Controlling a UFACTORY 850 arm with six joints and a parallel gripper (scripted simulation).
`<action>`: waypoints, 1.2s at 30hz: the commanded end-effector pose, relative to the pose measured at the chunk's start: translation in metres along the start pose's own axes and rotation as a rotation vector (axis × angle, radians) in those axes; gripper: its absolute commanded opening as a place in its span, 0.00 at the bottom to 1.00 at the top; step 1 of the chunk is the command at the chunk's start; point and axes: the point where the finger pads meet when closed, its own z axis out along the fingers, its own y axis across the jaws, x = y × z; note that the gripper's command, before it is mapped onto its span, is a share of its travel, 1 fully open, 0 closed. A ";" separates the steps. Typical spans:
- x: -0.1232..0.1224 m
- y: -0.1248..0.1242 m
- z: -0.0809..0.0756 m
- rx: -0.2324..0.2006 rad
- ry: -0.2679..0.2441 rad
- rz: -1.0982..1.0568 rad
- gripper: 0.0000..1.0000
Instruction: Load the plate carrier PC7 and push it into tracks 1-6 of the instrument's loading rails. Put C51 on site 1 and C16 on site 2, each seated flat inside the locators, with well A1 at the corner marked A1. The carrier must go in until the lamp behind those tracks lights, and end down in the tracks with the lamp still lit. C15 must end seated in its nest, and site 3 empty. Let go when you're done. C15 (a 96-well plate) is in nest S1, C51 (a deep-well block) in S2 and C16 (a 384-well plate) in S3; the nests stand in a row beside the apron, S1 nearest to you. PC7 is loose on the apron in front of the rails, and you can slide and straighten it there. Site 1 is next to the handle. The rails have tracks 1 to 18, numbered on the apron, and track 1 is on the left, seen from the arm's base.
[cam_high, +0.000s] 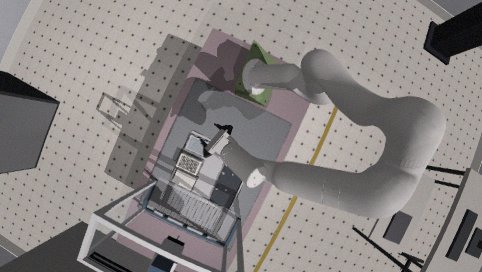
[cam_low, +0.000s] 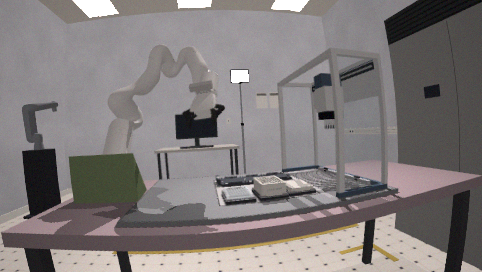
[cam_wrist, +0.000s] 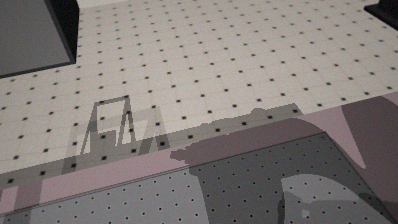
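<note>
The arm is raised high above the pink tabletop (cam_low: 430, 176), its pincer (cam_low: 203, 113) spread wide and empty. The deep-well block (cam_low: 269, 185) sits in the middle nest; it is best approached squarely from above, the fingers lowered evenly astride its sides.

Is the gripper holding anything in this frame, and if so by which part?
Nothing is held. The gripper hangs high above the table with its fingers wide open, and the plates sit below, untouched.
</note>
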 end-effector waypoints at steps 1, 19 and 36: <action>0.000 -0.001 -0.001 0.002 0.000 0.001 1.00; 0.000 -0.011 0.000 -0.020 -0.014 0.001 1.00; -0.004 -0.071 0.010 -0.063 -0.059 -0.004 1.00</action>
